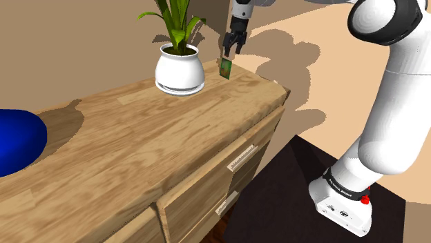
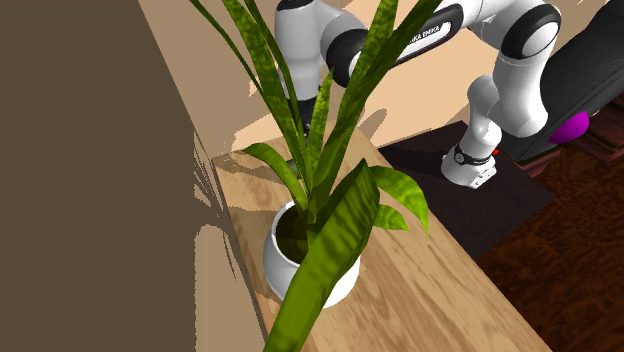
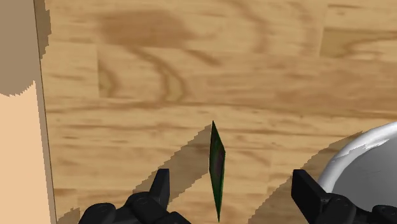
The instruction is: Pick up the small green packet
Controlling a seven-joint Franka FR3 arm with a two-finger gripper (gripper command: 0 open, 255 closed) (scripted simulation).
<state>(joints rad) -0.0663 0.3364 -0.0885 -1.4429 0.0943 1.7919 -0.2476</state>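
The small green packet (image 1: pixel 226 67) stands upright on edge at the far end of the wooden dresser top (image 1: pixel 138 138), beside the white plant pot (image 1: pixel 179 69). My black gripper (image 1: pixel 227 52) hangs just above it, pointing down. In the wrist view the packet (image 3: pixel 217 168) shows edge-on as a thin green sliver between my fingers, nearer one finger than the other. The gripper (image 3: pixel 233 188) is open and neither finger touches the packet.
The potted plant's white pot (image 3: pixel 366 162) is close beside one finger, and its long leaves (image 2: pixel 330 190) spread over the dresser. A blue rounded object (image 1: pixel 17 141) lies at the shoulder view's left. The dresser's end edge (image 3: pixel 43 127) runs near the packet.
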